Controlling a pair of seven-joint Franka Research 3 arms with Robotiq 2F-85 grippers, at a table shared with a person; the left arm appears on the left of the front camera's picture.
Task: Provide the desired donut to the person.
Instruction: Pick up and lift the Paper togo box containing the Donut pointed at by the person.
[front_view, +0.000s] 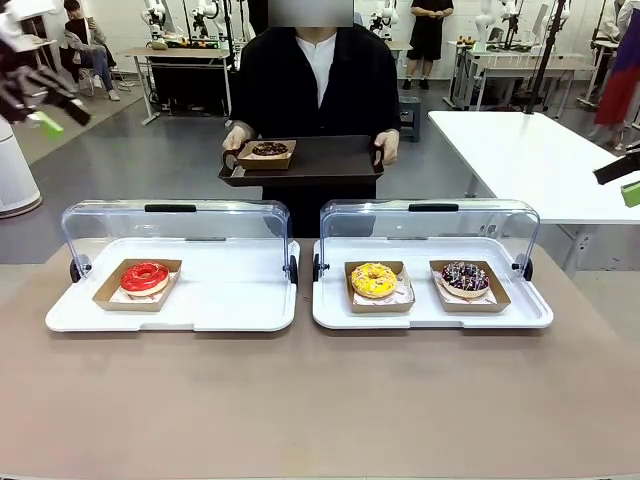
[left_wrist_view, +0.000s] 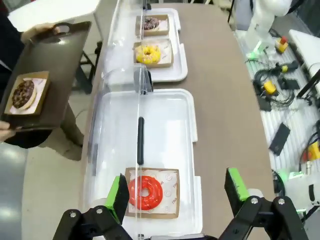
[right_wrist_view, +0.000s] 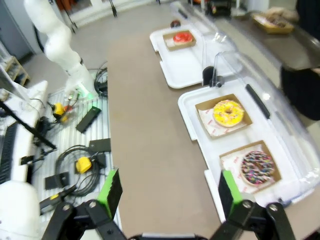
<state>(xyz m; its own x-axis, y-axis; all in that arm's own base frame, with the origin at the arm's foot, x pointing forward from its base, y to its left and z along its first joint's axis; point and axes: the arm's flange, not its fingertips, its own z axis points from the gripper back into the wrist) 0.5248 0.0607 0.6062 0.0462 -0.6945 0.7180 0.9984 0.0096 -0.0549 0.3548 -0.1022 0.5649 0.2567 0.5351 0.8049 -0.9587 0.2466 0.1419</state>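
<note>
The person (front_view: 312, 85) stands at the far side holding a dark tray (front_view: 330, 160) with a chocolate donut (front_view: 269, 149) in a card holder. On the table, a red donut (front_view: 145, 277) lies in the left white tray (front_view: 230, 300). A yellow donut (front_view: 374, 280) and a sprinkled chocolate donut (front_view: 465, 278) lie in the right white tray (front_view: 430, 312). My left gripper (left_wrist_view: 178, 189) hangs open high above the red donut (left_wrist_view: 145, 192). My right gripper (right_wrist_view: 169, 190) is open, raised over the table beside the yellow donut (right_wrist_view: 228, 113) and the sprinkled donut (right_wrist_view: 258, 167).
Both clear lids (front_view: 175, 225) stand raised behind the trays. The brown table (front_view: 320, 400) is bare in front of the trays. A white table (front_view: 530, 160) stands at the back right. Cables and tools (right_wrist_view: 75, 160) lie on a metal bench on the robot's side.
</note>
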